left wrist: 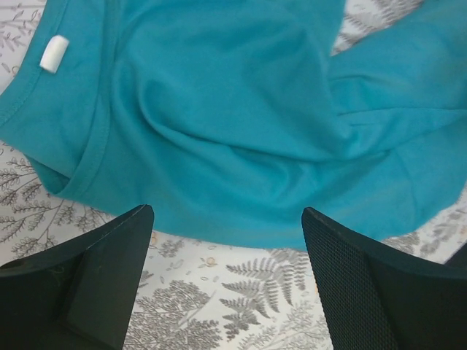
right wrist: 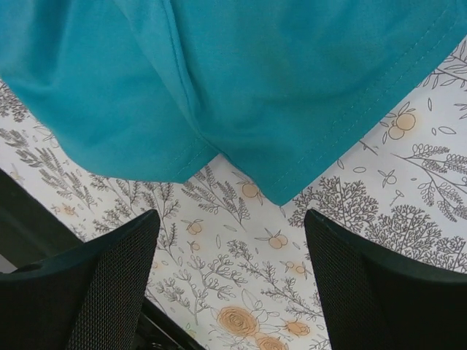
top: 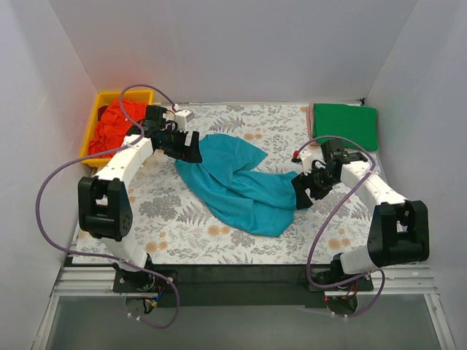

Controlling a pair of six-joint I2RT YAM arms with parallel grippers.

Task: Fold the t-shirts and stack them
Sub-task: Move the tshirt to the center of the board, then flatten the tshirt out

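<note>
A teal-blue t-shirt (top: 237, 182) lies crumpled in the middle of the floral sheet (top: 182, 211). My left gripper (top: 191, 149) is open and empty at the shirt's far left edge; its view shows the collar with a white label (left wrist: 54, 53) and teal cloth (left wrist: 241, 124) just ahead of the jaws. My right gripper (top: 305, 192) is open and empty at the shirt's right edge, with a hemmed corner (right wrist: 281, 191) just ahead of it. A folded bright green t-shirt (top: 345, 125) lies at the far right. An orange-red t-shirt (top: 117, 125) is bunched in the bin.
A yellow plastic bin (top: 95, 124) stands at the far left corner. White walls close in the table on three sides. The dark front rail (top: 241, 275) runs along the near edge between the arm bases.
</note>
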